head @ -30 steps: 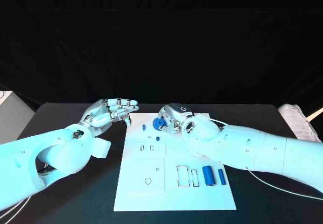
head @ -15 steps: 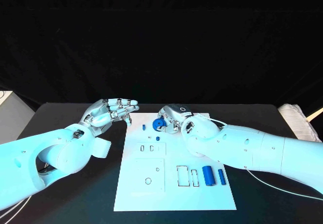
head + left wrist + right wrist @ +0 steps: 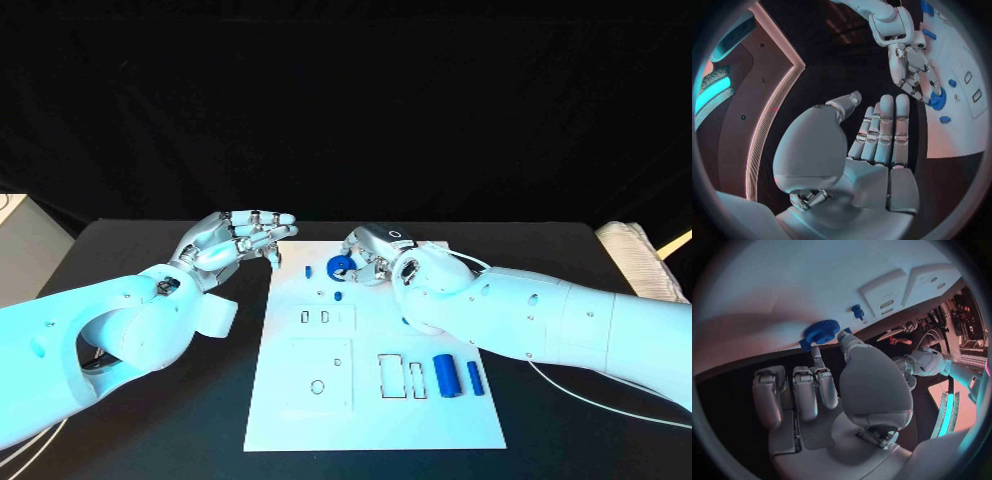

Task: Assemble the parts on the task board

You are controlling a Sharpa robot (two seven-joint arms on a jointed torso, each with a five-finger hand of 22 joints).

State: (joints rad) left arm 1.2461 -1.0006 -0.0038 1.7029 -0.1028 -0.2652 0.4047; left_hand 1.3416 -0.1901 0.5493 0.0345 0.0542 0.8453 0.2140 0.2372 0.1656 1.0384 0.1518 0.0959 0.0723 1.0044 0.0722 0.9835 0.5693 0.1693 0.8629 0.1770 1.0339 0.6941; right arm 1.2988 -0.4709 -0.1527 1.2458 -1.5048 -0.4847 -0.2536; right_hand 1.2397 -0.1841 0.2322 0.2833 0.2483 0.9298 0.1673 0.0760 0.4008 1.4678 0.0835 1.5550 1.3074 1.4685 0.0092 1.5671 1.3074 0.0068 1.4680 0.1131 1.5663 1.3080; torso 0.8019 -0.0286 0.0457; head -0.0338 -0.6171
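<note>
Blue gear [image 3: 340, 265] pinched at right hand [image 3: 378, 254] fingertips over task board [image 3: 368, 400]; left hand [image 3: 235, 238] empty, fingers loosely apart.

Blue gear [image 3: 340, 265] and blue parts [image 3: 446, 375] on the white task board [image 3: 289, 420], silver hands, black table [image 3: 130, 440].

No readable words, brand names or numbers appear anywhere; the only mark is a small white ring, like a letter O, on the back of the right hand [image 3: 387, 250], centre of the frame
</note>
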